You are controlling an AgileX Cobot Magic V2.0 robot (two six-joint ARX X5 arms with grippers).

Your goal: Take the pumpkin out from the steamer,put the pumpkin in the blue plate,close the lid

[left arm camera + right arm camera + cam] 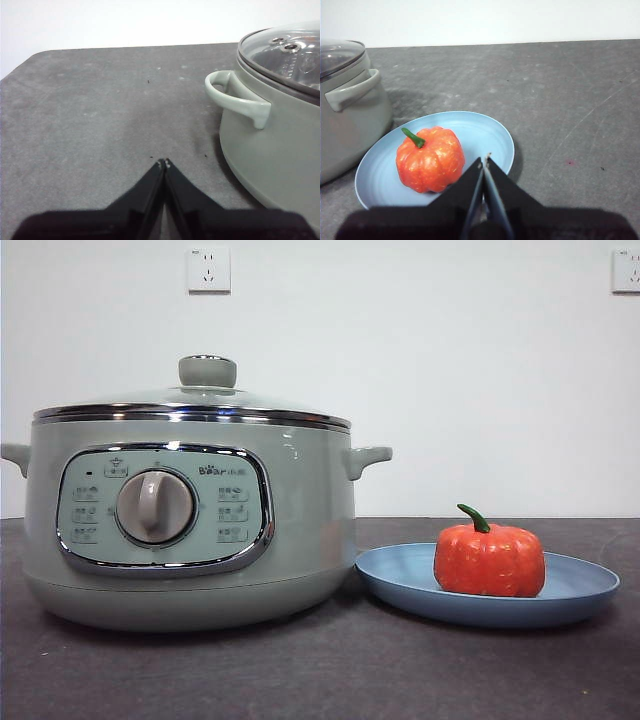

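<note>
In your front view, the steamer (190, 520) stands on the dark table (320, 670) with the lid (195, 405) seated on its rim, knob upright. Just beside it, the blue plate (487, 590) carries the pumpkin (489, 558), which sits upright with its green stem curving up. Neither arm shows here.

In your left wrist view, the left tool (164, 162) hangs over bare table with its jaws pressed together, holding nothing. The steamer (270, 150) is near it, one side handle facing the camera, and the glass lid (285, 55) rests closed on top.

In your right wrist view, the right tool (484, 160) has its jaws closed tip to tip and empty, above the near edge of the blue plate (485, 130). The pumpkin (430, 159) rests in the plate, just beside the tool, and the steamer (347, 110) stands beside the plate.
</note>
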